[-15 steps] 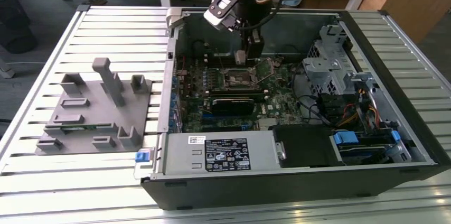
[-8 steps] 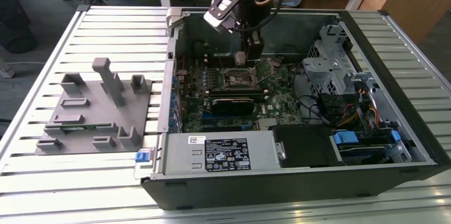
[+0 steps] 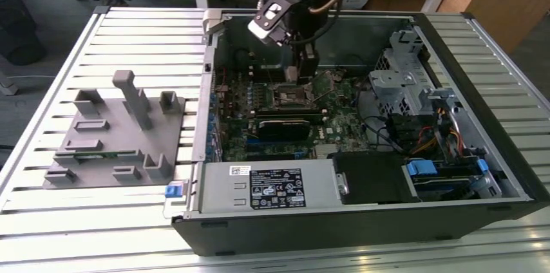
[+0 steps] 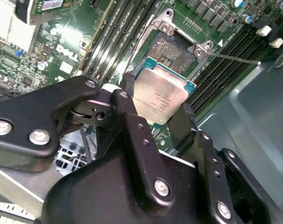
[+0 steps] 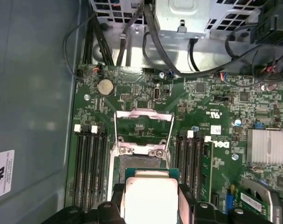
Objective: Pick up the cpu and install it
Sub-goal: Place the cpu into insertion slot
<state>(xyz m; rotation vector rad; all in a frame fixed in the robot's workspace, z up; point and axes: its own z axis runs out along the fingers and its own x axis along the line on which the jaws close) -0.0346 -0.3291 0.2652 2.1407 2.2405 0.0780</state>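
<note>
1. Cpu (image 4: 164,93) gripped flat betw. gripper (image 4: 156,103) fingers, clamped on two opp. edges.
2. Hangs just above open socket (image 4: 173,49), offset to one side, partly overlapping, not seated; edges approx. parallel w/ socket frame.

cpu (image 4: 166,89): silver top, green edge | motherboard (image 5: 202,95): green | end effector (image 4: 156,101): black

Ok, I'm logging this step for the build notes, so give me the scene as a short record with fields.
gripper: shut on the cpu, inside the computer case
cpu: metal top showing, held just over the socket, not seated
socket: open, empty
fixture: grey, on the table at the exterior view's left of the case
</note>
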